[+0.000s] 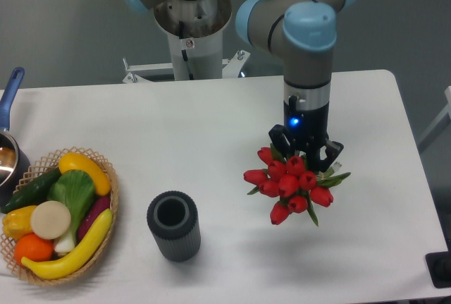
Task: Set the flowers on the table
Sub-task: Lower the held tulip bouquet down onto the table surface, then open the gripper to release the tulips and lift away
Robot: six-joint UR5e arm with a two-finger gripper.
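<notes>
The flowers [289,184], a bunch of red tulips with green leaves, hang heads toward the camera over the right half of the white table [211,128]. My gripper [304,150] points down from above and is shut on the bunch just behind the blooms. The stems are hidden behind the blooms and the gripper. I cannot tell whether the bunch touches the tabletop.
A dark grey ribbed vase [173,226] stands upright left of the flowers near the front edge. A wicker basket of vegetables [56,216] sits at the front left, with a pot [8,156] with a blue handle behind it. The robot base [192,22] rises at the back.
</notes>
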